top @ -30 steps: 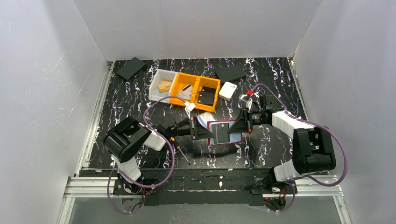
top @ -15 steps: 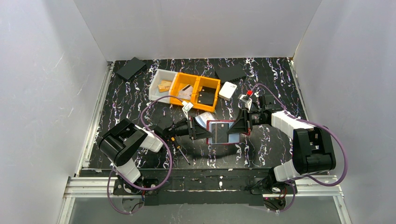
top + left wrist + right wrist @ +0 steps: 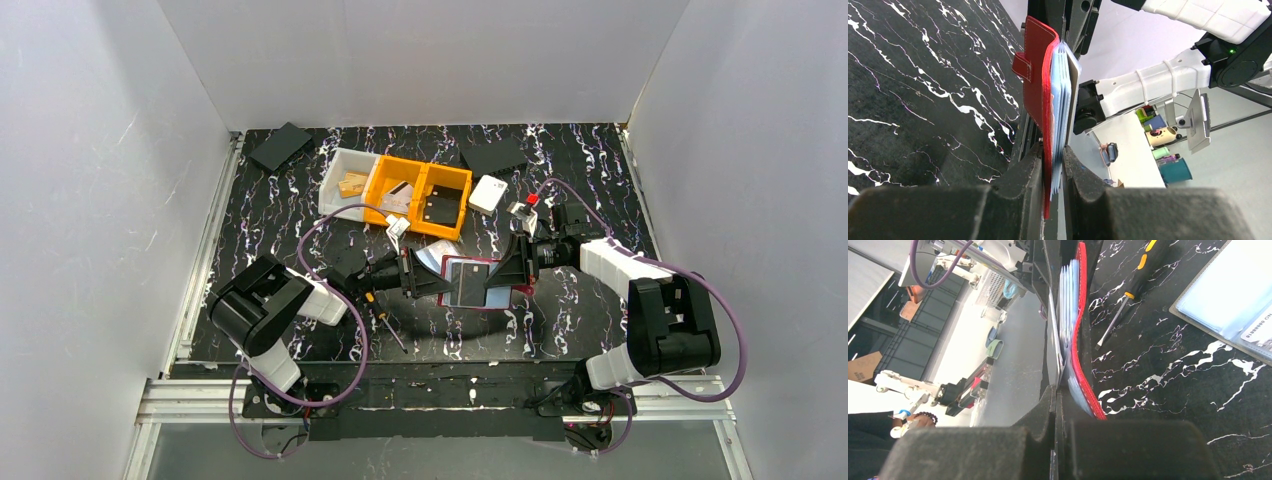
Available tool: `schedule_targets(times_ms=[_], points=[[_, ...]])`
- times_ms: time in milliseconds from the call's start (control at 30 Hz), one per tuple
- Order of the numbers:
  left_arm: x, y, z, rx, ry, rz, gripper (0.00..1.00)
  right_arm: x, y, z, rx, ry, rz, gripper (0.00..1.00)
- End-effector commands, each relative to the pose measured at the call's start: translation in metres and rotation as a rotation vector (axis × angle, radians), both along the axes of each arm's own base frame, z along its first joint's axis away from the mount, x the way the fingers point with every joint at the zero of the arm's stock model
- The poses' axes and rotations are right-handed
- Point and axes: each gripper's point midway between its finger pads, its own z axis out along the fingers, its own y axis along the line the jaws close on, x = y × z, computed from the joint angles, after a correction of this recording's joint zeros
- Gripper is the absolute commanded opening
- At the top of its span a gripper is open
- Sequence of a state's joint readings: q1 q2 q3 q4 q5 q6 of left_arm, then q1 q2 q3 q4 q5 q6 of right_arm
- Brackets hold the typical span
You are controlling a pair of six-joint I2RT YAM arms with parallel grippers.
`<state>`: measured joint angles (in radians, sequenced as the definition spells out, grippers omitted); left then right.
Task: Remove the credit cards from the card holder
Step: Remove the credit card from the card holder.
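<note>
The red card holder (image 3: 497, 292) is held off the table between both grippers. My left gripper (image 3: 441, 283) is shut on its left edge, clamping the red cover (image 3: 1035, 75) and the light blue sleeves (image 3: 1060, 100) between the jaws (image 3: 1052, 170). My right gripper (image 3: 512, 270) is shut on a thin grey credit card (image 3: 1053, 352) that stands against the sleeves (image 3: 1068, 300) and the red cover (image 3: 1081, 335), pinched at the fingertips (image 3: 1054, 407). From above this card shows as a dark rectangle (image 3: 469, 283) over the holder. It also shows edge-on in the left wrist view (image 3: 1074, 82).
A clear blue sleeve with a card (image 3: 437, 254) lies just behind the holder, also in the right wrist view (image 3: 1228, 295). A screwdriver (image 3: 385, 322) lies near the left arm. Orange bins (image 3: 420, 195), a white bin (image 3: 345, 180), a white box (image 3: 488, 193) and black pads (image 3: 280, 146) stand farther back.
Both grippers and the holder have shifted slightly left and toward the far side. The dark card still covers about as much of the holder's inside.
</note>
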<state>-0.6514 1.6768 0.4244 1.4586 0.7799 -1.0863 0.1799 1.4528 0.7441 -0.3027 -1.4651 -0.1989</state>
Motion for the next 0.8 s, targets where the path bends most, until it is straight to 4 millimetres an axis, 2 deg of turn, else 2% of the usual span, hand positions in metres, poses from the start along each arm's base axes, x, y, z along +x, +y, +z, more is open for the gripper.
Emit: schedule_targets(times_ms=[0, 367, 600, 767], points=[[0.009, 0.011, 0.016, -0.034, -0.037, 0.03, 0.0, 0.004, -0.002, 0.011, 0.024, -0.046, -0.003, 0.01], [0.0, 0.014, 0.011, -0.022, -0.03, 0.0, 0.0, 0.012, -0.006, 0.012, 0.023, -0.043, -0.026, 0.01], [-0.009, 0.017, -0.002, 0.002, -0.002, -0.021, 0.0, 0.015, -0.01, 0.011, 0.022, -0.041, -0.048, 0.01], [-0.009, 0.018, 0.0, 0.0, -0.007, -0.008, 0.0, 0.016, -0.01, 0.009, 0.021, -0.029, -0.048, 0.01]])
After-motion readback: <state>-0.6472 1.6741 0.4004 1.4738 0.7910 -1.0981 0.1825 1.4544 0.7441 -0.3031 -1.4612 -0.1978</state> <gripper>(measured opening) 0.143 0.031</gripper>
